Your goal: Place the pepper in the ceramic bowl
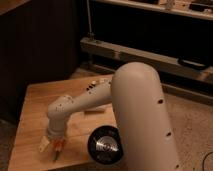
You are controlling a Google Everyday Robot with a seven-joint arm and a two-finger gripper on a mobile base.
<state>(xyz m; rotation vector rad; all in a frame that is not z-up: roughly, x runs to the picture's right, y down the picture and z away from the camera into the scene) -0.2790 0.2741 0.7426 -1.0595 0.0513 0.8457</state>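
Camera view: gripper [51, 145] low by table [35, 100] front corner, jaws apart, pepper [56, 150] at the tips, not gripped yet. Bowl [106, 145] sits nearby. Risk: pepper's slim, so an off-centre close may catch only the stem or flick it away.

No legible writing in view

No lettering, label, brand or number can be read on the white arm [140, 115], the ceramic bowl [93, 146], the wooden table [35, 110] or the shelves [150, 55] behind; the gripper [52, 147], fingers spread, hangs low over the table's front edge, near the bowl.
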